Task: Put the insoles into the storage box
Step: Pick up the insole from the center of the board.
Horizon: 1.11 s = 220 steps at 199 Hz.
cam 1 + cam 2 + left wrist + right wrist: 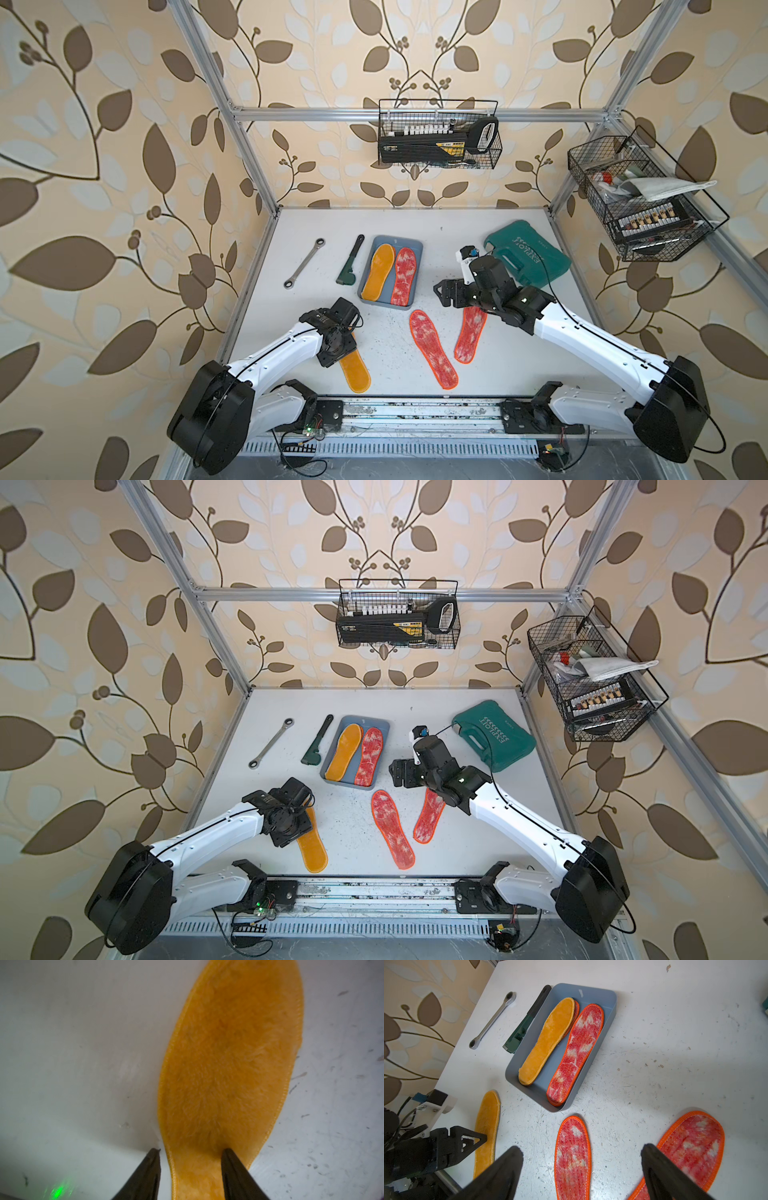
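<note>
The blue-grey storage box (399,242) (591,995) holds a yellow-face insole (379,272) and a red mottled insole (404,276) side by side. Three insoles lie on the table nearer the front. The yellow insole (356,372) (228,1064) is at the left. My left gripper (190,1150) is down on its middle, jaws apart, one finger on the fabric and one on the table beside its edge. Two red insoles (432,349) (469,336) lie at the middle. My right gripper (438,293) (581,1151) hangs open above them, holding nothing.
A ratchet wrench (304,263) and a green-handled tool (351,262) lie left of the box. A teal tool case (528,253) sits at the back right behind my right arm. Wire baskets (438,135) (640,199) hang on the frame above the table.
</note>
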Motion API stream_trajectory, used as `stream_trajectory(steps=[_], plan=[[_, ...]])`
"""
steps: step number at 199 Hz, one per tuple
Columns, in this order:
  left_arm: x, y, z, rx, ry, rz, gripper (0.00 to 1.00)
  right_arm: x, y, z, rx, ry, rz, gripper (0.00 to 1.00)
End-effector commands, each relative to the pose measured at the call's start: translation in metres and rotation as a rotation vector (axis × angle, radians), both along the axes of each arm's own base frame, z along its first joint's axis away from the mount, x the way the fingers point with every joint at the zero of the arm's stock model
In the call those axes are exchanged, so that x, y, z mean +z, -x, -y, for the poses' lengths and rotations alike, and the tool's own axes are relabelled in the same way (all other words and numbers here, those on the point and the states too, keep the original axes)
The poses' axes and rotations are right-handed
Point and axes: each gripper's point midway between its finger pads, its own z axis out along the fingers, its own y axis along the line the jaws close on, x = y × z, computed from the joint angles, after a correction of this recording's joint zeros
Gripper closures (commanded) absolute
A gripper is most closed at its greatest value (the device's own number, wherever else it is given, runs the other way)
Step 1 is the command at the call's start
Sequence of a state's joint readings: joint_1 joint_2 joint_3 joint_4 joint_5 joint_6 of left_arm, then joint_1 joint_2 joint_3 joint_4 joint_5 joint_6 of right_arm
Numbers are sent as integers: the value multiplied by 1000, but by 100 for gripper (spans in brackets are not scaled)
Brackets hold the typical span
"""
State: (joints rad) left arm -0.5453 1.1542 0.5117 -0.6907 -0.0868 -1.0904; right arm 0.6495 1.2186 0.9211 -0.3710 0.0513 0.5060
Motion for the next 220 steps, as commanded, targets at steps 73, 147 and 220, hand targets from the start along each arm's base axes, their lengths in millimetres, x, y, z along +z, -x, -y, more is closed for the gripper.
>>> stream_trajectory(steps=[73,147,220], plan=[[-27,15,7,-44,29,-73,89,-12,3,-7,11,-36,-43,9],[22,-15,17,-165,45,88,100,-15,10,-25,53,-154,-87,9],[100,-53,41,-329,80,402,100,-18,27,-91,168,-431,-202,11]])
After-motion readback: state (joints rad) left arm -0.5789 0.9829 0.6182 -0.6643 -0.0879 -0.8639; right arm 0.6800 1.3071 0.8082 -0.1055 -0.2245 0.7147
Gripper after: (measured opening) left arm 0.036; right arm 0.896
